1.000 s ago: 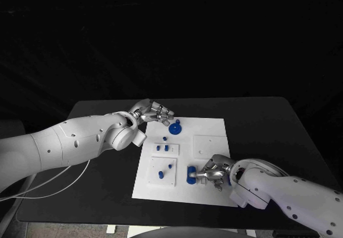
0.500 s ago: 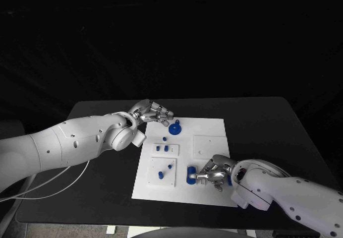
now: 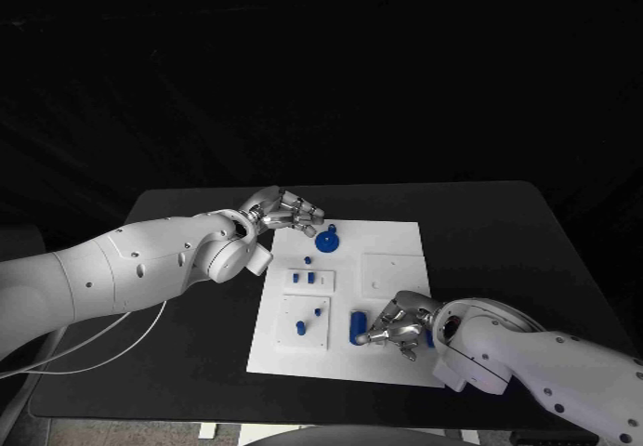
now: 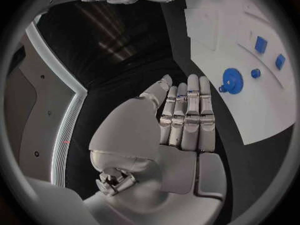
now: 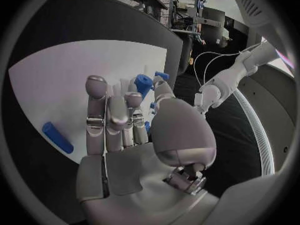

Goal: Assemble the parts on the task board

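Note:
The white task board point(image 3: 397, 251) lies mid-table. My left hand point(image 3: 284, 210) hovers at its far left corner with straight fingers point(image 4: 187, 110), holding nothing. Close by are a blue gear point(image 3: 328, 244) point(image 4: 232, 81) and a small blue peg point(image 3: 333, 227) point(image 4: 255, 73). My right hand point(image 3: 400, 325) hovers over the board's near edge, its fingertips point(image 5: 107, 102) right next to an oblong blue part point(image 3: 358, 327) point(image 5: 142, 84). Nothing shows in its grasp. Beside that hand lies a blue cylinder point(image 5: 57, 137) on the board.
Two small blue parts point(image 3: 306, 276) point(image 4: 261, 44) stand in a block at the board's middle left. Two more blue parts point(image 3: 302, 326) sit on the near left plate. A plain white plate point(image 3: 390, 270) lies right of centre. Black table point(image 3: 509, 232) surrounds the board.
My right hand has crept slightly toward the oblong blue part and the near edge. My left hand has stayed where it was.

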